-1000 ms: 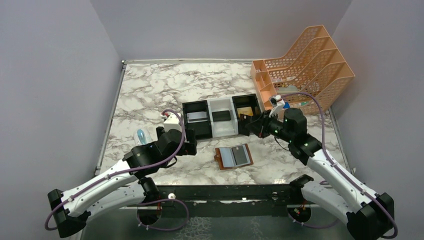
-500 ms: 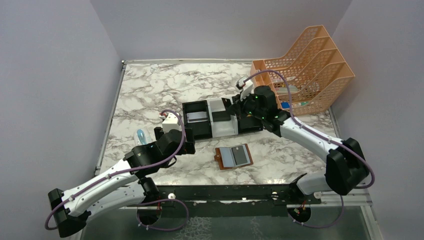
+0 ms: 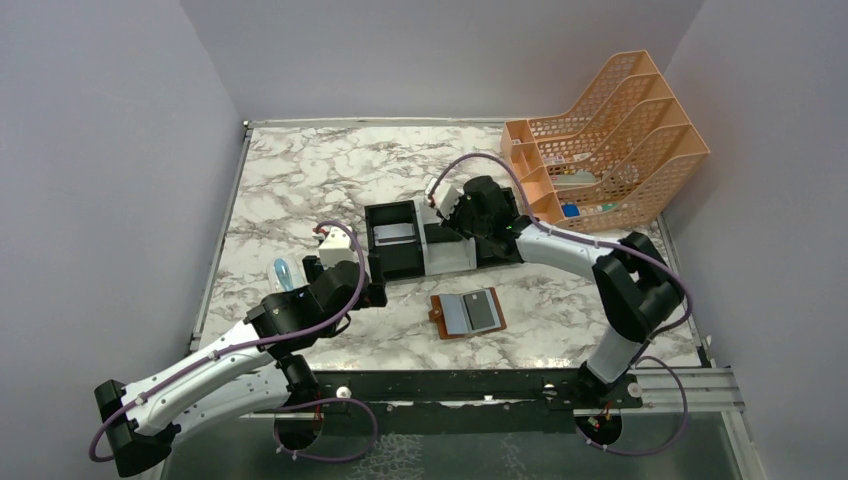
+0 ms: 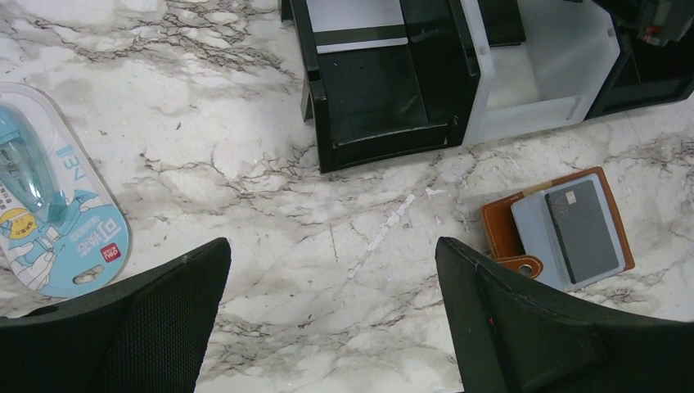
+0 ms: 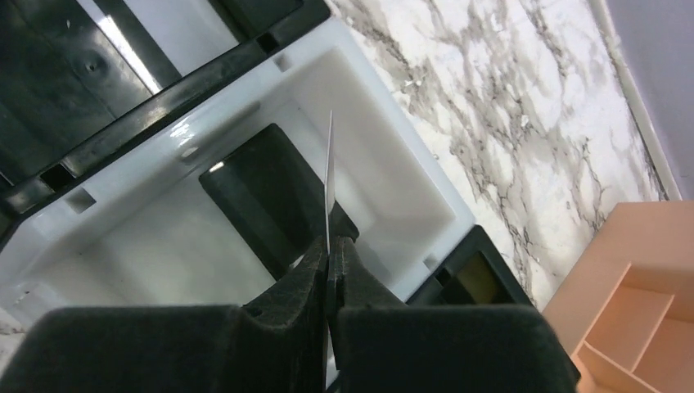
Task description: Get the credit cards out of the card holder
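The brown card holder [image 3: 468, 313] lies open on the marble, with a dark grey credit card [image 3: 484, 311] in its pale blue right pocket; the left wrist view shows the card holder [image 4: 501, 225] and that card [image 4: 581, 231] at right. My left gripper [image 3: 374, 282] [image 4: 333, 250] hovers open over bare marble to the holder's left, empty. My right gripper [image 3: 446, 212] [image 5: 330, 246] is shut on a thin credit card [image 5: 329, 176], seen edge-on, above the tray's white middle compartment [image 5: 385, 176]. I cannot tell the held card's colour.
The black-and-white three-compartment tray [image 3: 380, 262] holds a flat black card [image 5: 266, 196] in the middle, a pale card [image 3: 393, 233] on the left and something gold-tan [image 5: 477, 282] on the right. An orange file rack [image 3: 610, 120] stands back right. A blue packaged item [image 4: 49, 213] lies left.
My right arm has swung left and stretched out, from beside the tray's right compartment to above its middle one, staying shut. The left arm has only crept slightly left.
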Robot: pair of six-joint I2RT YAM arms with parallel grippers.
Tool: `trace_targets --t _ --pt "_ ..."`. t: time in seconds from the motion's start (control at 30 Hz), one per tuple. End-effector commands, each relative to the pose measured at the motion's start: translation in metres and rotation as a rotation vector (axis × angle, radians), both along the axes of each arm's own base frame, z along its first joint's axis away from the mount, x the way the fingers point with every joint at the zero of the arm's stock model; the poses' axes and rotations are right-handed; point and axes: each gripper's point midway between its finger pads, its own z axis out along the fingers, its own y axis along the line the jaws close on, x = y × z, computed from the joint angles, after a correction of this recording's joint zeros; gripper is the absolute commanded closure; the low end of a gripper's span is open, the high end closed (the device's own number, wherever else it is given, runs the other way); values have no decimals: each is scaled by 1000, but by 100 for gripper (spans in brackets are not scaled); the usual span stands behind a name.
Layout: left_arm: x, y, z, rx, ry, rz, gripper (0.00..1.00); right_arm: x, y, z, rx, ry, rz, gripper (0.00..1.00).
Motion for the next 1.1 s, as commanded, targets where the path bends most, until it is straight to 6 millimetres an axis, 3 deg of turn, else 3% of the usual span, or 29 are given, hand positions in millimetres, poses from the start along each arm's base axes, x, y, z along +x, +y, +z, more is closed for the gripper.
trace_targets --t 0.0,0.3,0.53,0.63,0.67,0.73,0.9,1.07 --pt "3 10 -2 29 -13 42 1 16 -3 -18 -164 -83 18 99" --pt "3 13 -1 37 -15 55 1 23 -1 -33 -267 -126 49 96" --pt "3 13 -2 40 -13 56 1 10 -3 -60 -338 -44 110 89" --pt "3 13 -2 43 -12 56 1 3 -1 -64 -342 -10 141 82" --pt "3 13 -2 43 -11 56 1 0 0 -65 -344 -4 163 76" --pt "3 13 -2 45 -10 56 1 -4 0 -66 -351 1 188 70" --pt "3 13 -2 46 -11 55 1 -8 -2 -63 -349 15 190 68" --pt "3 13 -2 45 -11 54 1 1 6 -33 -192 38 32 67"
